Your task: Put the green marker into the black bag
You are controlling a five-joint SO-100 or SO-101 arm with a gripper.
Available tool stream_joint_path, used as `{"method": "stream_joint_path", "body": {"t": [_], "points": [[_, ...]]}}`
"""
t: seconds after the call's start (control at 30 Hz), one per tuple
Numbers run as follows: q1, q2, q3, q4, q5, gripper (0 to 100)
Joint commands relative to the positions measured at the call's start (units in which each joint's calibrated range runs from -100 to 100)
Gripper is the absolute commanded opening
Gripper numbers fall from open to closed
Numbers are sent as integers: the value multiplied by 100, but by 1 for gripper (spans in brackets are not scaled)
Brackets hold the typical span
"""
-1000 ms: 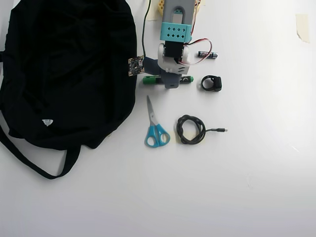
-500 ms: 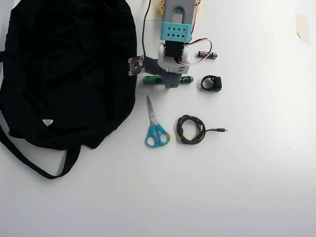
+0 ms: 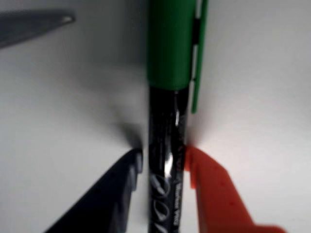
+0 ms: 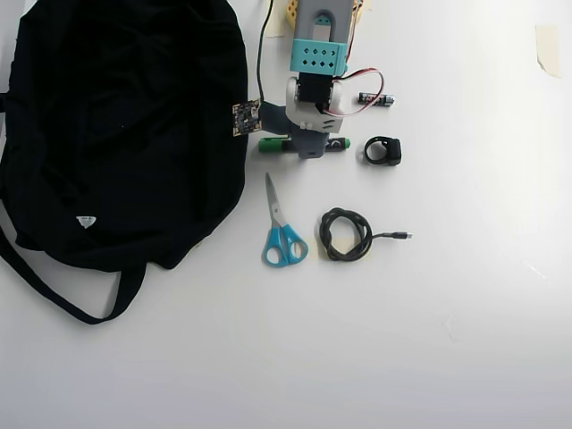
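The green marker (image 4: 271,143) lies flat on the white table just right of the black bag (image 4: 116,125), which fills the left of the overhead view. My gripper (image 4: 308,147) hangs over the marker's middle and hides that part of the barrel. In the wrist view the marker (image 3: 170,43) runs top to bottom, green cap at the top and dark lettered barrel below. My gripper (image 3: 164,158) is shut on the barrel, with the dark finger (image 3: 116,189) pressing its left side and the orange finger (image 3: 214,194) its right.
Blue-handled scissors (image 4: 281,232) and a coiled black cable (image 4: 347,234) lie below the marker. A small black ring-shaped part (image 4: 383,150) sits to its right, a battery (image 4: 376,99) above that. The scissors' tip (image 3: 34,26) shows at the wrist view's top left.
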Motion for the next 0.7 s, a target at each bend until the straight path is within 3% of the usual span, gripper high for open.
{"method": "stream_joint_path", "body": {"t": [0.0,0.37,0.67], "points": [[-8,79,254,-39,-181,12],[0,79,308,-39,-181,12],[7,79,317,-30,-176,2]]}}
